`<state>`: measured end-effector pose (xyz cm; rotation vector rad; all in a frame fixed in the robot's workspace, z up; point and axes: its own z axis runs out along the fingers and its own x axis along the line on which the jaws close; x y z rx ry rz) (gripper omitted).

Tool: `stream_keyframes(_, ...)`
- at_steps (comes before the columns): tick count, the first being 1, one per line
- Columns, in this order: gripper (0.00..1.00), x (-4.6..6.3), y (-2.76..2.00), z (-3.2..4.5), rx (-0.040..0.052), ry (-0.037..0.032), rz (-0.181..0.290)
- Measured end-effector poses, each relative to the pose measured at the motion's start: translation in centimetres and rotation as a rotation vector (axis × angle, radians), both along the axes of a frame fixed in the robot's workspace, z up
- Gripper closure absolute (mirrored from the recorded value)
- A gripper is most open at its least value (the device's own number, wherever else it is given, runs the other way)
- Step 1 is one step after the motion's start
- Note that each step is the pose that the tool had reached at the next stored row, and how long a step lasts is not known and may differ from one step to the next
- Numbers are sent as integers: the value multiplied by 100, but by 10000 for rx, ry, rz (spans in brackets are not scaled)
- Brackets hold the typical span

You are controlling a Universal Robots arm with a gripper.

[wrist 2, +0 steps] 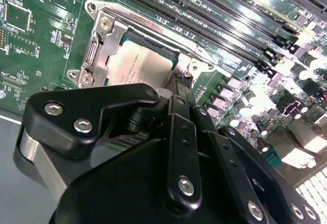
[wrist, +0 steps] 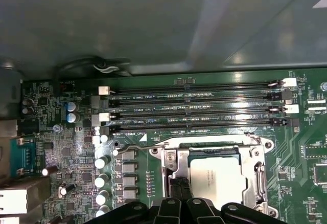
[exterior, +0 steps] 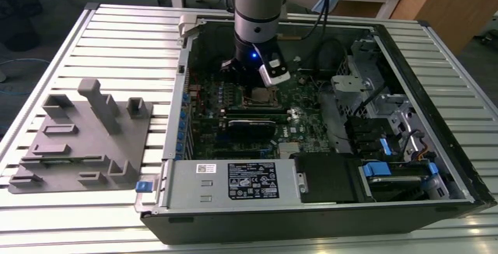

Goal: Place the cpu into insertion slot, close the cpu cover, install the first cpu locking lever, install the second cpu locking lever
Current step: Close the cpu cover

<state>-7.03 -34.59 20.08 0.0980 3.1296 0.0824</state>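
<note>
cpu (wrist: 214,179) seated under cpu cover (wrist: 171,163); judged light, fragile, best gripped by edges; end effector (wrist: 180,185) narrow, empty, at its rim.

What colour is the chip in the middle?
The cpu is pale silver-grey, clearest in the first wrist view.

The cpu (wrist: 214,180) has a dull silver metal top; the cpu cover (wrist: 257,173) is shiny bare metal; the counter (exterior: 116,38) is ribbed, pale metal
</note>
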Motion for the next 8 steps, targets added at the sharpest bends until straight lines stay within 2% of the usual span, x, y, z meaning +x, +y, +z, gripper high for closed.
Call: stream_keyframes(8,90,-3,0,-16,-1,0,-1)
